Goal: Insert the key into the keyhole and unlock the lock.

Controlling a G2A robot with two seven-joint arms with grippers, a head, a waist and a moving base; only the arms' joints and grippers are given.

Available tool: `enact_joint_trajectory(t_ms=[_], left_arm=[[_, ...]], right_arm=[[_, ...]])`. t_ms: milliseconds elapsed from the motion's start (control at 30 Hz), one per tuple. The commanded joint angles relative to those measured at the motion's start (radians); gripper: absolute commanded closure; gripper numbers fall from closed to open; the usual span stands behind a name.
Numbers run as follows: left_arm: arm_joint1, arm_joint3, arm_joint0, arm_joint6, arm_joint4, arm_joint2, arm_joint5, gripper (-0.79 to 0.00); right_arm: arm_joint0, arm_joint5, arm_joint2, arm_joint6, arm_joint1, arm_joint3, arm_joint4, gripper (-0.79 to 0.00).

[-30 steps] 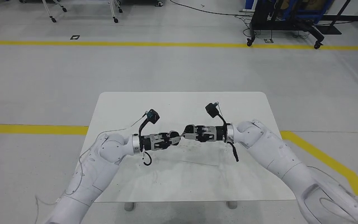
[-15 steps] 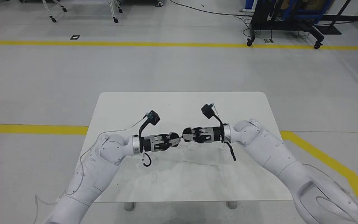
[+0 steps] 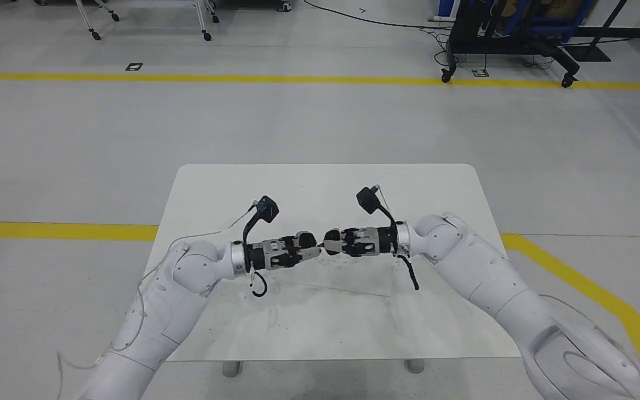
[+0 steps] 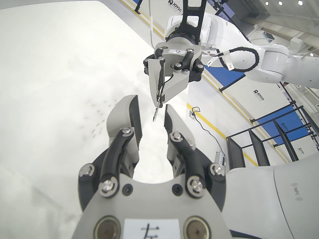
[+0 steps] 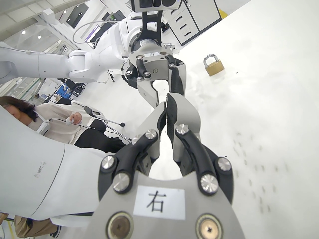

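White counter point(image 3: 430, 190) below; right pincer point(image 4: 159, 100), clamped on the key point(image 4: 155, 114), has closed in leftward, bringing the blade inside the slightly open left pincer point(image 4: 151, 105); probably a handover; padlock point(image 5: 213, 65) lies on the counter, well apart, shackle shut.

The lock point(image 5: 214, 67) is shiny brass-toned metal, the key point(image 4: 156, 112) seemingly metal, the table point(image 5: 261, 63) smooth and matt.

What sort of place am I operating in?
Probably an industrial robotics test hall: yellow lines painted on the grey floor, a white work table, and a wheeled equipment rack behind it.
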Motion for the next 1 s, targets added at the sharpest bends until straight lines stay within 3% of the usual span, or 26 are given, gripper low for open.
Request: enact_joint_trajectory(t_ms=[0, 300, 467, 567, 867, 967], left_arm=[[0.005, -0.003, 0.011, 0.015, -0.007, -0.015, -0.017, -0.785], [0.028, -0.069, 0.088, 0.132, 0.101, -0.101, -0.038, -0.785], [0.051, -0.144, 0.171, 0.207, 0.187, -0.200, -0.043, -0.785], [0.060, -0.217, 0.228, 0.285, 0.340, -0.262, 0.072, -0.785], [0.060, -0.217, 0.228, 0.285, 0.340, -0.262, 0.072, -0.785], [0.056, -0.287, 0.245, 0.352, 0.548, -0.249, 0.213, -0.785]], right_arm=[[-0.010, 0.000, 0.014, -0.013, 0.004, -0.002, -0.002, 0.000], [-0.093, 0.000, 0.123, -0.178, 0.030, -0.060, -0.113, 0.000], [-0.181, 0.000, 0.215, -0.282, 0.062, -0.126, -0.165, 0.000], [-0.208, 0.000, 0.245, -0.312, 0.073, -0.141, -0.187, 0.000], [-0.208, 0.000, 0.245, -0.312, 0.073, -0.141, -0.187, 0.000], [-0.208, 0.000, 0.245, -0.312, 0.073, -0.141, -0.187, 0.000]])
